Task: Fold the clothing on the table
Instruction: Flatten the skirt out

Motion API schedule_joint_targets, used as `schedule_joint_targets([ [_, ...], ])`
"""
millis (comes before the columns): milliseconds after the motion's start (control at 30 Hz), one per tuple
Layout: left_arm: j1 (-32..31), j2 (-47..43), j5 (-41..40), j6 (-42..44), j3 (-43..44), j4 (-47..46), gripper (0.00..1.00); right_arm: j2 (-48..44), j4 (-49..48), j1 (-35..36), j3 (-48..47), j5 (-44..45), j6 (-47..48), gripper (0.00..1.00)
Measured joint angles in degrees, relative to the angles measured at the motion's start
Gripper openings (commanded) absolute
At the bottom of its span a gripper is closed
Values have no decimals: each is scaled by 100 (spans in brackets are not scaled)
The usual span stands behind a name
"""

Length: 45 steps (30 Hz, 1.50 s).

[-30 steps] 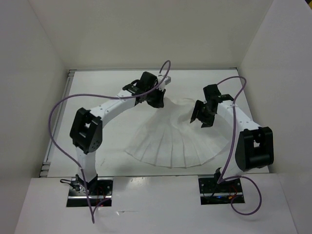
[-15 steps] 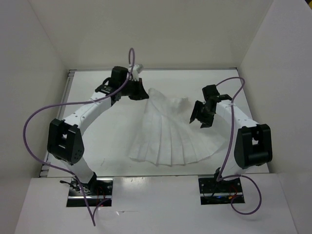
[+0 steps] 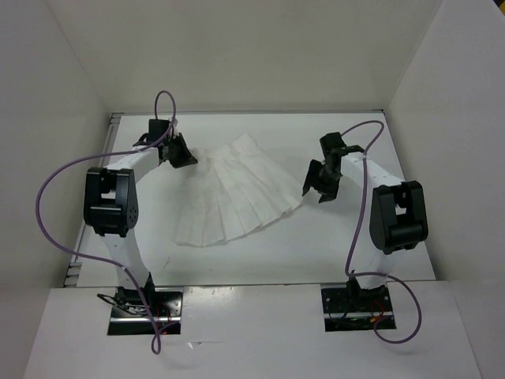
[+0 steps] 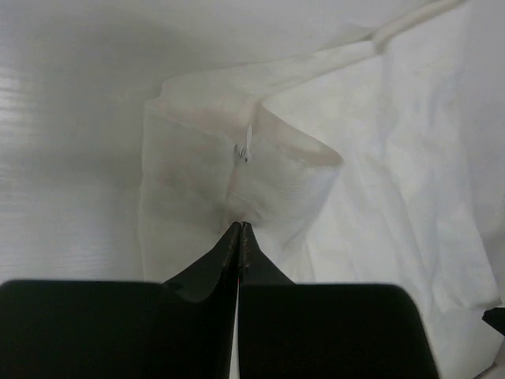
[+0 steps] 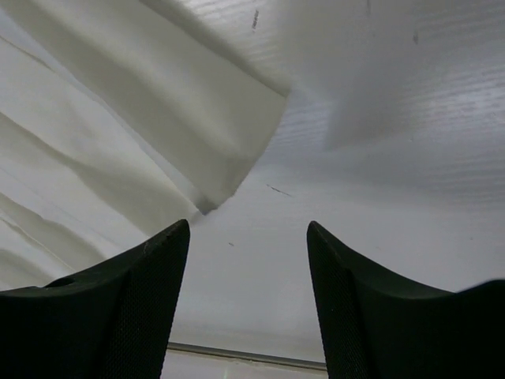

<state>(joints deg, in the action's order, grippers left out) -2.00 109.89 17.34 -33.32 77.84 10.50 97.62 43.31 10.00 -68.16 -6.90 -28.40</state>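
Note:
The clothing [image 3: 233, 196], a white pleated fan-shaped garment, lies spread on the table [image 3: 347, 237], with its narrow end to the back and its wide hem running from front left to right. At the back left, my left gripper [image 3: 186, 159] is shut on that narrow end. In the left wrist view its jaws [image 4: 239, 226] meet on a fold of the clothing [image 4: 363, 158]. My right gripper [image 3: 317, 191] hovers open just right of the hem's right corner. The right wrist view shows that corner of the clothing [image 5: 118, 134] ahead and left of the open gripper [image 5: 248, 230], with bare table [image 5: 379, 158] between the fingers.
White walls [image 3: 47, 118] enclose the table on the left, back and right. Purple cables [image 3: 55, 189] loop off both arms. The table's grey rim [image 5: 237, 352] shows at the bottom of the right wrist view, and the arm bases [image 3: 146, 304] stand at the near edge.
My left arm has swung to the left with the narrow end held, dragging the whole garment left and turning it. The right gripper shifted slightly back and stays open.

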Motion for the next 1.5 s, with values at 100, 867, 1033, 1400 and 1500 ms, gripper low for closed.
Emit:
schedule_joint_targets([
  [100,90,243,-190,-173,-46,63,0,345,-39,133,-387,-61,42,65],
  [867,313,232,-828,-463,-669,-61,0,3080,-299,929,-3257,-448,590,45],
  [1033,319,243,-525,-435,-710,-201,0,2149,-599,964,-1781,-273,367,45],
  [1400,-175,1051,1073,-240,-44,-601,0,-669,695,1569,997,-450,-612,45],
  [1500,-348,1154,1469,-66,131,-529,0,-994,951,1635,402,-341,-732,53],
])
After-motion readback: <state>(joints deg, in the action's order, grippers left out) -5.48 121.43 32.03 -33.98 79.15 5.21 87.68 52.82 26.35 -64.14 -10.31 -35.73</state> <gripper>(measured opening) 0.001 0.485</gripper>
